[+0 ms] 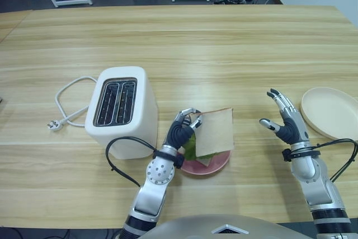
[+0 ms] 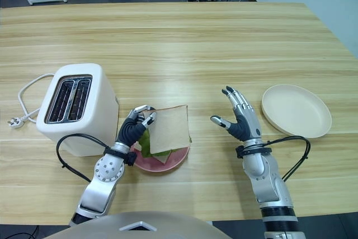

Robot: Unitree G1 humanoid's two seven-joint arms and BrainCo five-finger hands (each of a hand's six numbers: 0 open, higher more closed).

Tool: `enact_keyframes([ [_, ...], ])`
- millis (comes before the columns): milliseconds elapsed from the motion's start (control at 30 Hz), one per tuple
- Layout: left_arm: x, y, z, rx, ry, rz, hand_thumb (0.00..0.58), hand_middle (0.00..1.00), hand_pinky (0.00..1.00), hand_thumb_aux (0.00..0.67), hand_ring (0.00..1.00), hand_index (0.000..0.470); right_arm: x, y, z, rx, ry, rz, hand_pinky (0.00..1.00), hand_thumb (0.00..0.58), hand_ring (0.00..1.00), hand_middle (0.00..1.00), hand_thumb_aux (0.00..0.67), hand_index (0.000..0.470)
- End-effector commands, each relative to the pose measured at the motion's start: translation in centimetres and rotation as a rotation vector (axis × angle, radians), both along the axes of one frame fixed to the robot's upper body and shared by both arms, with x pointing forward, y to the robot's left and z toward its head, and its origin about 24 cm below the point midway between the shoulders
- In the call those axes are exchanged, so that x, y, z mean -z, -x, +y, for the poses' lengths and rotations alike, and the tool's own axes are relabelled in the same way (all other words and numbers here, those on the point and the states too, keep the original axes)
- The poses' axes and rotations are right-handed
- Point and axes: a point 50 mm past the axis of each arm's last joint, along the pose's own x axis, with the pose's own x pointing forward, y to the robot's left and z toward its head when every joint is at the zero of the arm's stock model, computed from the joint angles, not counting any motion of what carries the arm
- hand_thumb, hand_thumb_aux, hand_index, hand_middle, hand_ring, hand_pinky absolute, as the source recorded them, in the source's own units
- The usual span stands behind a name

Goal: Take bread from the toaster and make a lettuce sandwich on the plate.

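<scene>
I count one toaster (image 1: 120, 110), two plates and one clear bread slice (image 1: 215, 131). My left hand (image 1: 183, 128) pinches the bread slice by its edge, tilted over lettuce (image 1: 190, 148) on the pink plate (image 1: 218, 167). My right hand (image 1: 286, 120) is spread, holding nothing, near the cream plate (image 1: 330, 113). The lettuce is mostly hidden. The toaster slots look empty.

Your white toaster (image 1: 131, 132) stands beside the pink plate (image 1: 219, 167); a tilted bread slice (image 1: 215, 132) covers lettuce (image 1: 190, 148), possibly another slice beneath.
</scene>
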Motion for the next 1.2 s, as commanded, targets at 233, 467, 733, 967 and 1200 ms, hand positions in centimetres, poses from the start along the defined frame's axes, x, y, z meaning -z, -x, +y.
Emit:
enact_keyframes([
  [233,0.1,0.1,1.8,-0.068,-0.121,-0.023,0.580,1.00,1.00,0.670,1.00,0.470,0.6,0.6,1.3,-0.088,0.061,0.022,0.00,0.000,0.00,0.00,0.000,0.000],
  [467,1.3,0.2,2.3,-0.095,-0.141,0.037,0.580,1.00,1.00,0.670,1.00,0.470,0.5,1.9,3.5,-0.259,0.208,-0.050,0.00,0.000,0.00,0.00,0.000,0.000],
  [733,4.1,0.4,2.6,-0.099,-0.212,0.155,0.580,1.00,1.00,0.670,1.00,0.470,1.1,3.5,6.9,-0.520,0.404,-0.158,0.00,0.000,0.00,0.00,0.000,0.000],
  [967,5.0,0.3,2.9,-0.127,-0.261,0.176,0.580,1.00,1.00,0.670,1.00,0.470,2.9,4.1,9.0,-0.689,0.529,-0.165,0.00,0.000,0.00,0.00,0.000,0.000],
  [1200,4.5,0.5,2.8,-0.123,-0.264,0.152,0.580,1.00,1.00,0.670,1.00,0.470,6.7,4.6,9.1,-0.816,0.685,0.057,0.00,0.000,0.00,0.00,0.000,0.000],
])
